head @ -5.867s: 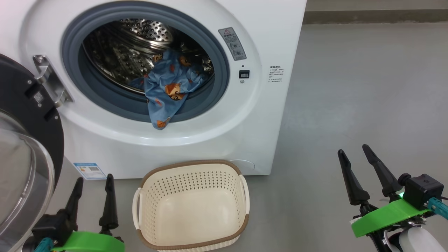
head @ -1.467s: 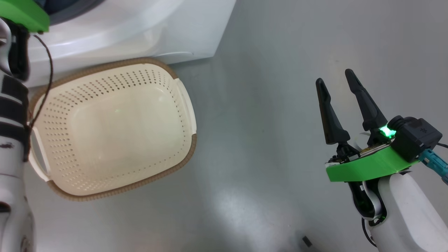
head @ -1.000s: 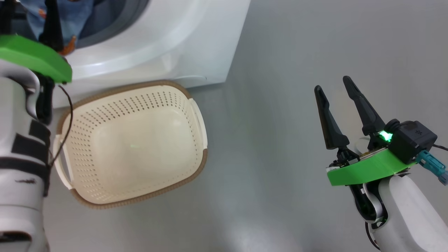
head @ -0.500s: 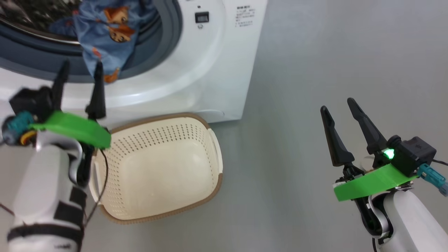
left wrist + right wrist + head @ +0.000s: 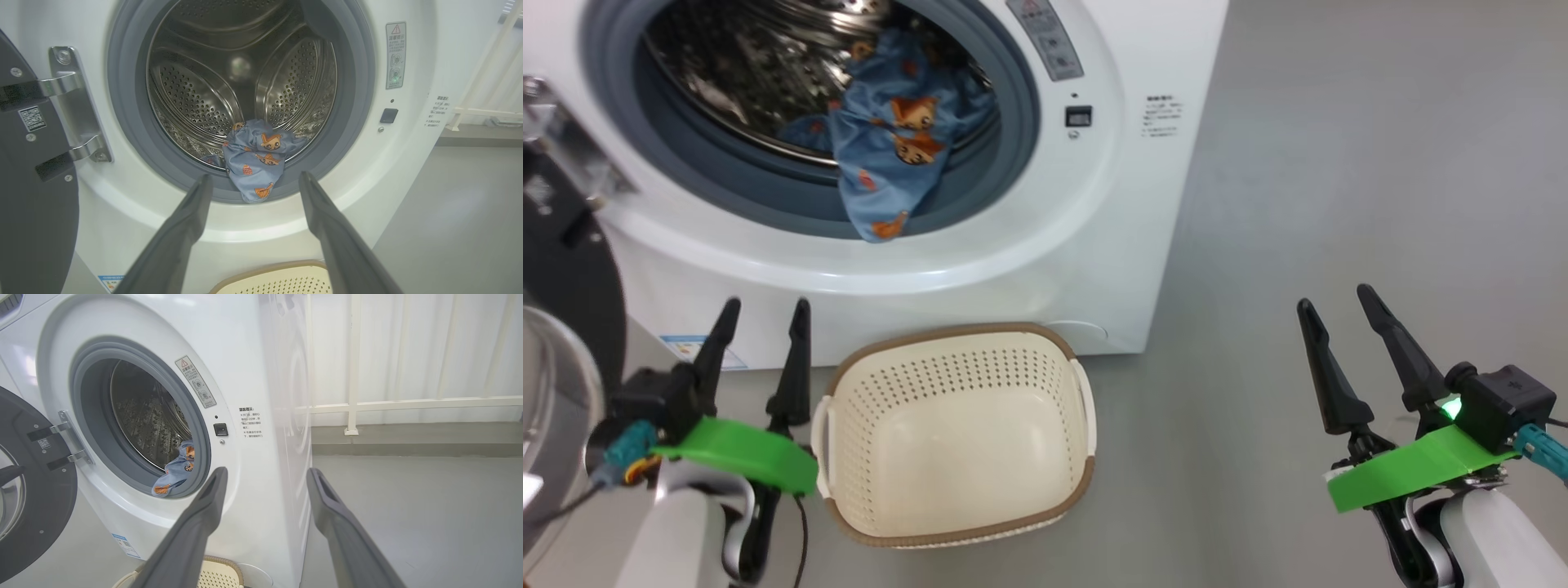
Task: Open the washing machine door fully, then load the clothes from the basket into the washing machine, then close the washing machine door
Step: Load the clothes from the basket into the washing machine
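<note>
Head view first: looking at the clothes point(image 5: 886, 163), blue with little orange animal prints, bunching up at the front lip of the drum point(image 5: 735, 90) and drooping out over the grey seal point(image 5: 980, 204) of the washing machine point(image 5: 1094, 269). Not properly tucked in, flap dangling past the opening. Seeing the washing machine door point(image 5: 568, 278) standing wide open off to the left on its hinge point(image 5: 77, 118), black rim at the frame edge. Noticing the basket point(image 5: 956, 331) sitting on the floor point(image 5: 1298, 163) right in front of the machine, holding nothing at all. Probably wrapping up the loading step then, and heading into closing the door. Needing to poke that dangling flap back inside first though, or risking pinching it between door and seal. After that, calling for a reach over to the black rim and a sweep all the way round to shut. Spotting the left claw point(image 5: 766, 306) hovering low just beside the basket's left handle point(image 5: 821, 445), spread all the way apart, gripping nothing, touching nothing. Same deal with the right claw point(image 5: 1333, 296): hanging over bare floor well off to the right, gaping wide, carrying nothing.
</note>
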Controlling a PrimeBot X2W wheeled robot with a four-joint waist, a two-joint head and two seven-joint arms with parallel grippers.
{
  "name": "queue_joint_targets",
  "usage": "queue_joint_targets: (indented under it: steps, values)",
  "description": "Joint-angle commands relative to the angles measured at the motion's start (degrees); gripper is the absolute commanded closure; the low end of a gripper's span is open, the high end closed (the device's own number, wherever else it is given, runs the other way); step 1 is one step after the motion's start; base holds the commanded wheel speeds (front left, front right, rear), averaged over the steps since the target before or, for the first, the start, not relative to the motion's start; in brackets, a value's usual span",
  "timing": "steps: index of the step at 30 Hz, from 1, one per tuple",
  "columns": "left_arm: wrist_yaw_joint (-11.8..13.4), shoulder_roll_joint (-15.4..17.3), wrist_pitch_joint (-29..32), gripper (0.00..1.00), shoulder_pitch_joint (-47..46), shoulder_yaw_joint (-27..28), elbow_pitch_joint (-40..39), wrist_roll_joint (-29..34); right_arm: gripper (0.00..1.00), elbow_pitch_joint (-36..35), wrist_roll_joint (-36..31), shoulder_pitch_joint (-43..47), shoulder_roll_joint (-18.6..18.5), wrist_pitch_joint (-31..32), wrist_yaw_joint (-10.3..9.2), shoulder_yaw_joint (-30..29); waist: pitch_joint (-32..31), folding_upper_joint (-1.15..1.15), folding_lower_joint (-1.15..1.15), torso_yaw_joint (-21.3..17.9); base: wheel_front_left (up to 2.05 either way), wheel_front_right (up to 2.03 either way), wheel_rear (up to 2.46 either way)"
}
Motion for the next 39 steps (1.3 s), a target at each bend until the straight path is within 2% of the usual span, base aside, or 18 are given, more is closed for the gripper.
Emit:
queue_joint_targets:
  steps: [1, 8, 19, 39]
  values:
    - [0.06, 1.90, -0.37, 0.00, 1.58, 1.73, -2.54, -0.46, 0.00, -1.33, 0.74, 1.09, -0.87, -0.46, 0.26, 0.51, -3.19, 0.00, 0.00, 2.94, 0.00, 0.00, 0.00]
    - [0.09, 1.71, -0.37, 0.00, 8.81, 2.58, -5.14, -1.07, 0.00, -1.51, 1.16, 3.52, -1.59, -0.46, 0.26, -0.36, -6.09, 0.00, 0.00, 4.53, 0.00, 0.00, 0.00]
    - [1.22, 1.24, -0.37, 0.00, 16.08, 4.09, -9.44, -1.48, 0.00, -1.72, 1.76, 5.96, -2.38, -0.46, 0.26, -1.54, -9.18, 0.00, 0.00, 4.98, 0.00, 0.00, 0.00]
    - [2.47, 0.91, -0.29, 0.00, 18.68, 4.30, -12.98, -3.05, 0.00, -1.66, 1.42, 6.90, -2.31, -0.46, 0.26, -2.73, -9.12, 0.00, 0.00, 4.86, 0.00, 0.00, 0.00]
